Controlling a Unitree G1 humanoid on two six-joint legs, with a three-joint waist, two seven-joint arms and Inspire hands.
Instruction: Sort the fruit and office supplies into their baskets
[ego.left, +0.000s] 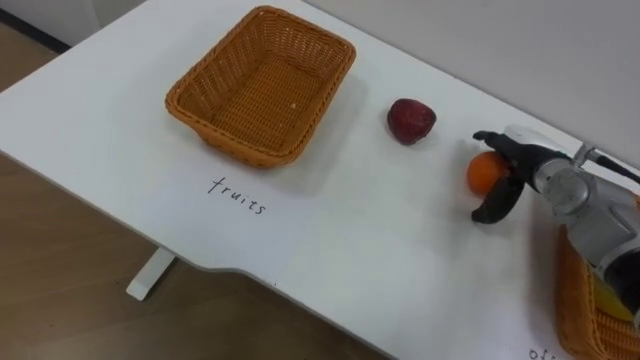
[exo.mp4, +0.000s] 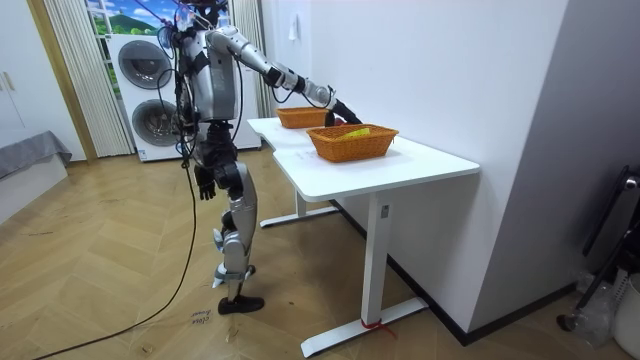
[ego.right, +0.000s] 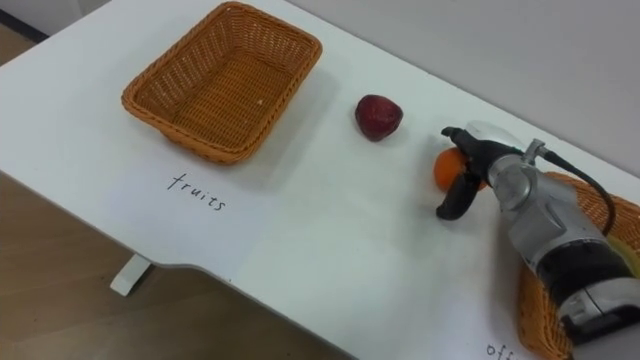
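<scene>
Nearest to me, at the lower right of the eye views, sits the woven orange-brown wicker basket (ego.left: 568, 300) on the white tabletop (ego.left: 350, 260), with a yellow object (ego.left: 612, 298) lying inside it; I cannot tell what the object is. My right forearm passes over this basket's rim and reaches out across the table. Below the near table edge I see wood-plank floor (ego.left: 60, 290) and the table's white foot (ego.left: 150, 275).

Just past the basket, my right hand (ego.left: 528, 160) is open around a small round orange (ego.left: 483, 173). The dark fingers (ego.left: 500, 139) arch over the top and far side of the orange, and the thumb hooks round its near side, so the fruit sits in the gap between them. The orange rests on the table. I cannot tell whether the thumb presses it.

Further out and to the left, near the orange but apart from it, a dark red rounded fruit (ego.left: 411, 120) lies alone on the white surface.

Well to the left of that stands a second rectangular wicker basket (ego.left: 235, 145), a handwritten word (ego.left: 238, 196) on the tabletop in front of its near rim. Beyond the table's far edge is a pale wall (ego.left: 560, 50).

In the room view I stand upright at the table's long side, right arm stretched over it toward the two baskets, while my left hand (exo.mp4: 205, 184) hangs down by my hip, too small to tell its state. Two stacked white washing machines (exo.mp4: 150, 95) stand behind me.
</scene>
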